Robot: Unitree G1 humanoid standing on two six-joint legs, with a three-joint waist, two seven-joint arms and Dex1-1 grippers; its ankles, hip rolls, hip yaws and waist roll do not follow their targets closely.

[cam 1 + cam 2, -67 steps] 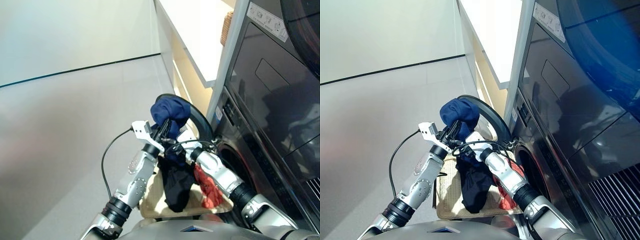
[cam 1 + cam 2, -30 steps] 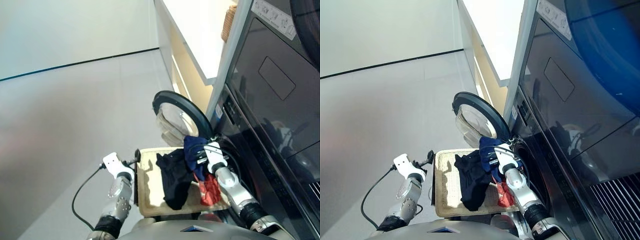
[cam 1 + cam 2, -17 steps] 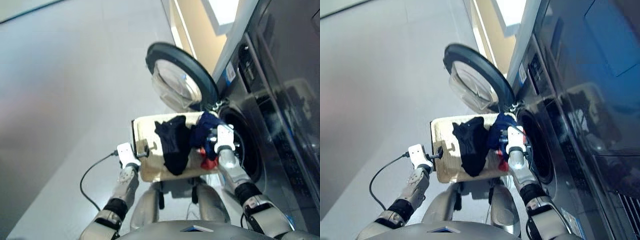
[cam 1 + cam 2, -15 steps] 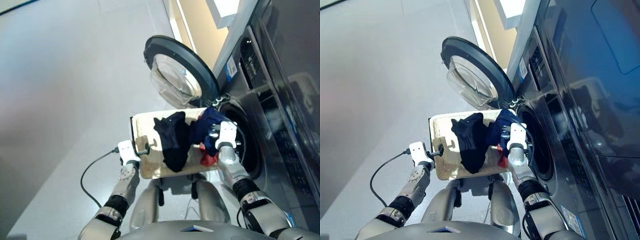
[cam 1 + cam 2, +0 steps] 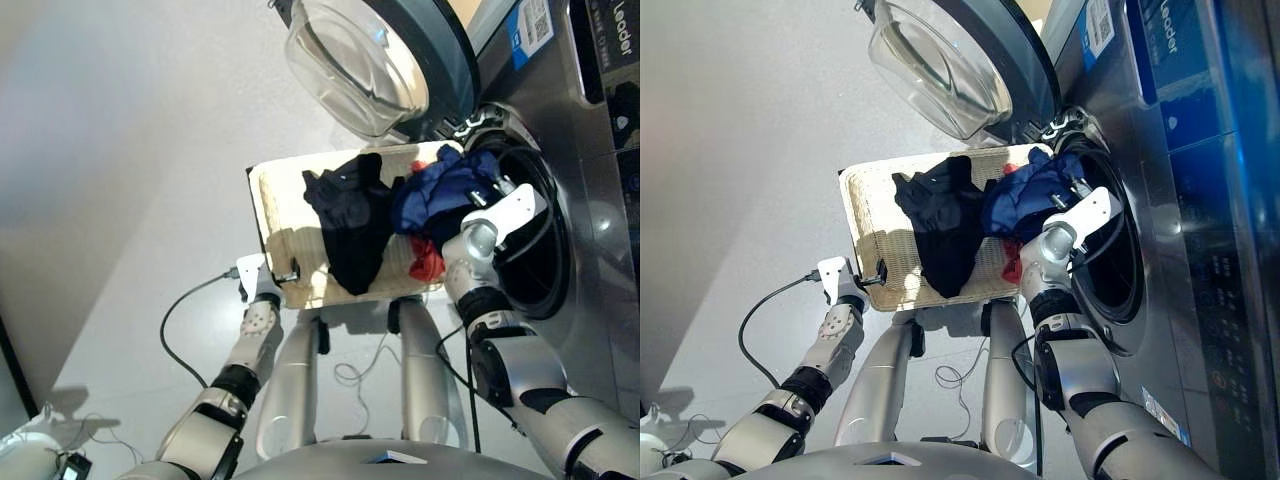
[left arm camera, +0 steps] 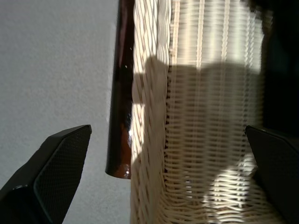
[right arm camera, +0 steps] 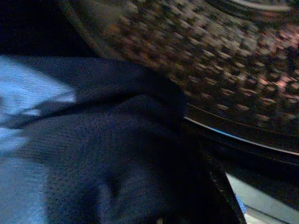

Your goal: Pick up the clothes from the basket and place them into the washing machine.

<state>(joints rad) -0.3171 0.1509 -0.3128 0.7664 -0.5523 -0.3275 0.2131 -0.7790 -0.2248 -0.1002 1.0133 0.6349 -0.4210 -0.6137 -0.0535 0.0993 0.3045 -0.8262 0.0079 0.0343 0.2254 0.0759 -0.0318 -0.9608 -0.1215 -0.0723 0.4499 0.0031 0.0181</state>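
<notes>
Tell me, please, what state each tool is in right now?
Left tool: open, empty, at the basket edge.
Right tool: shut on the navy garment at the drum opening.

You had a black cable (image 5: 178, 315) looping over the pale grey floor (image 5: 110, 180) behind the left wrist, and thin wires (image 5: 960, 376) lay tangled on the floor below both grippers.

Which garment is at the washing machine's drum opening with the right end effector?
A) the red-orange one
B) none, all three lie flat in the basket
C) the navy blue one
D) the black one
C: the navy blue garment is bunched at the right end effector by the drum opening, while the black garment lies in the basket.
</notes>
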